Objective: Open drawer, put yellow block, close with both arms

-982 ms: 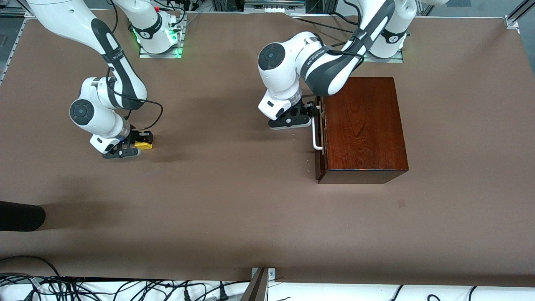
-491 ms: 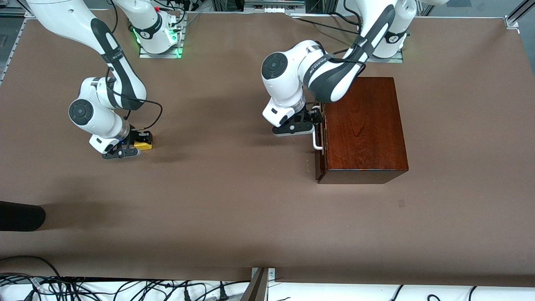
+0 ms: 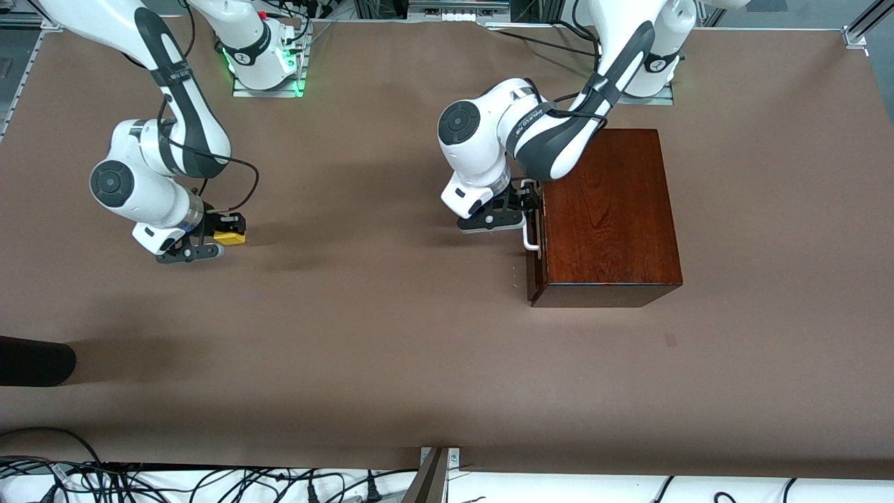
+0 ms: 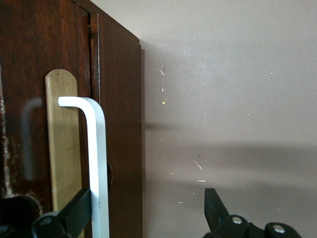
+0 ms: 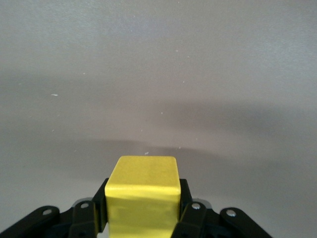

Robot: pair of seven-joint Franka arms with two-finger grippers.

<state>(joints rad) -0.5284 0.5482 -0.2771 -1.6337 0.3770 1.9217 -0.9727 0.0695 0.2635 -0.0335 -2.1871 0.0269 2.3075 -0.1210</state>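
The dark mahogany box [image 3: 607, 209] stands toward the left arm's end of the table. Its drawer front [image 3: 536, 262] is shut flush, and its white bar handle [image 3: 529, 234] faces the right arm's end. My left gripper [image 3: 524, 202] is open at the handle. In the left wrist view the handle [image 4: 97, 158] lies between the spread jaws of the left gripper [image 4: 148, 206], with one finger [image 4: 67, 218] against the bar. My right gripper [image 3: 223, 234] is shut on the yellow block [image 3: 230, 238] and holds it just above the table. In the right wrist view the block [image 5: 143, 191] sits between the fingers.
A black rounded object [image 3: 35, 360] juts in at the table's edge at the right arm's end, nearer the front camera. Cables [image 3: 140, 482] run along the front edge. Brown tabletop [image 3: 384, 314] lies between the block and the box.
My right gripper has lifted the yellow block slightly. My left gripper has moved in against the drawer handle.
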